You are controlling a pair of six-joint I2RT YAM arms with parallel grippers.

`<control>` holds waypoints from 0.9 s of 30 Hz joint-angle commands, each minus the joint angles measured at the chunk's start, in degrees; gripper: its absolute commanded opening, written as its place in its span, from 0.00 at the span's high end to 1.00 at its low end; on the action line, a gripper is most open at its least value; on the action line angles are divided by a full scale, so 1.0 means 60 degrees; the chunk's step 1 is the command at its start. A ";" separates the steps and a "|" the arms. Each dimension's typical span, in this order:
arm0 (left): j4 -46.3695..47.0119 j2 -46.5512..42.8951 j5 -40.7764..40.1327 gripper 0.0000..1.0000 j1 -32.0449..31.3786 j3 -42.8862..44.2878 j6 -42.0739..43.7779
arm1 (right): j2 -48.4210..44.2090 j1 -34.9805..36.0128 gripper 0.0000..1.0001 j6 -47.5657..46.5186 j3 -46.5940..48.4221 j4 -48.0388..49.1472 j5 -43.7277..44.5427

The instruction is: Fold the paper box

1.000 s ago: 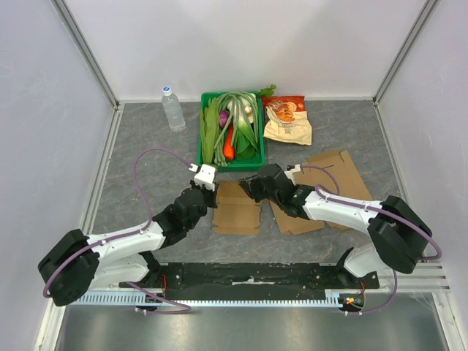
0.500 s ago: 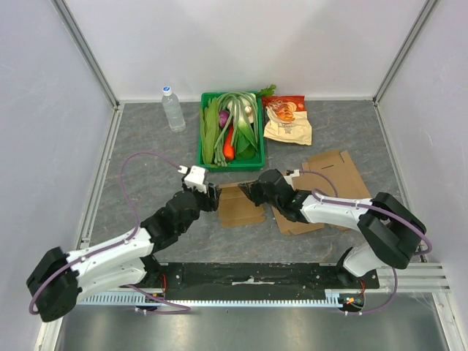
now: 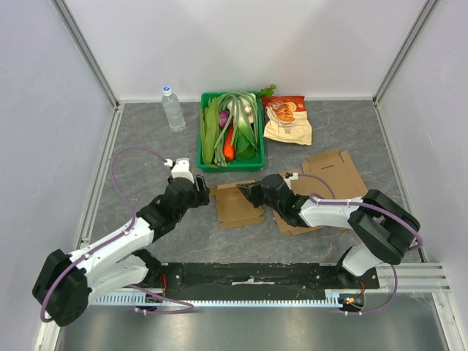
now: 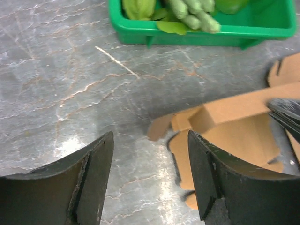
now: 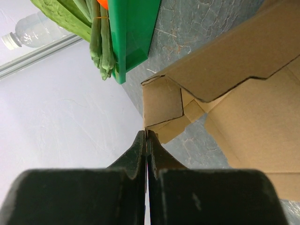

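Paper box (image 3: pixel 238 208) lies part-folded at desk centre, just near of the green tray (image 3: pixel 202 139). Its far-right flap is pinched in the closed right pincer (image 3: pixel 252 191). The left pincer (image 3: pixel 199 191) stands wide just left of the box, facing its left edge.

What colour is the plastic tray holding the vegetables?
The rectangular plastic tray is bright green; the top external view shows it best.

No text can be read. Print is seen on the snack bag (image 3: pixel 287 121), but it is too small to be made out.
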 commanded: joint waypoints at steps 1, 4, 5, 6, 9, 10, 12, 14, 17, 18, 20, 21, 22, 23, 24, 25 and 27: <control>0.0246 0.0401 0.0916 0.32 0.1129 0.0465 -0.0474 | 0.0186 0.0016 1.00 0.0330 -0.0139 -0.0092 -0.0042; 0.0569 0.0604 0.1372 0.43 0.2256 0.0304 -0.0796 | 0.0172 0.0016 1.00 0.0257 -0.0080 -0.0166 -0.0027; 0.0613 0.0838 0.1475 0.48 0.2622 0.0420 -0.0753 | 0.0186 -0.0013 1.00 0.0257 -0.0066 -0.0180 -0.0041; 0.0628 0.1101 0.1578 0.49 0.2698 0.0522 -0.0622 | 0.0230 0.0001 1.00 0.0242 -0.0036 -0.0166 -0.0056; 0.0614 0.2434 0.2543 0.58 0.2699 0.1166 -0.0299 | 0.0361 0.0001 1.00 0.0154 0.0008 -0.0108 -0.0115; 0.0614 0.2742 0.3068 0.60 0.2684 0.1269 -0.0284 | 0.0391 -0.0014 1.00 0.0038 -0.0007 -0.0064 -0.0129; 0.0730 0.3154 0.3423 0.65 0.2626 0.1285 -0.0342 | 0.0464 0.0001 1.00 -0.0080 -0.0021 -0.0034 -0.0115; 0.1024 0.3257 0.3600 0.66 0.2421 0.1183 -0.0357 | 0.0523 0.0001 1.00 -0.0183 -0.0065 0.0010 -0.0144; 0.1009 0.3214 0.3644 0.67 0.2245 0.1110 -0.0430 | 0.0552 -0.0014 1.00 -0.0226 -0.0109 0.0025 -0.0203; 0.0980 0.3170 0.4050 0.68 0.2230 0.1095 -0.0445 | 0.0538 0.0001 1.00 -0.0227 -0.0095 0.0010 -0.0188; 0.1009 0.2965 0.4113 0.69 0.2069 0.0964 -0.0532 | 0.0509 -0.0014 1.00 -0.0256 -0.0109 -0.0004 -0.0159; 0.1053 0.2703 0.4157 0.69 0.1996 0.0890 -0.0533 | 0.0494 0.0001 1.00 -0.0271 -0.0109 -0.0034 -0.0144; 0.1097 0.2628 0.4302 0.70 0.1865 0.0846 -0.0533 | 0.0494 -0.0014 1.00 -0.0314 -0.0109 -0.0048 -0.0130; 0.1126 0.2540 0.4376 0.70 0.1835 0.0802 -0.0547 | 0.0479 -0.0014 1.00 -0.0344 -0.0124 -0.0077 -0.0129; 0.1083 0.2438 0.4362 0.70 0.1805 0.0787 -0.0548 | 0.0465 -0.0014 1.00 -0.0358 -0.0138 -0.0078 -0.0129; 0.1068 0.2379 0.4377 0.70 0.1761 0.0758 -0.0548 | 0.0465 -0.0014 1.00 -0.0402 -0.0168 -0.0063 -0.0129; 0.1227 0.2276 0.4522 0.70 0.1732 0.0641 -0.0562 | 0.0435 0.0001 1.00 -0.0475 -0.0270 0.0010 -0.0144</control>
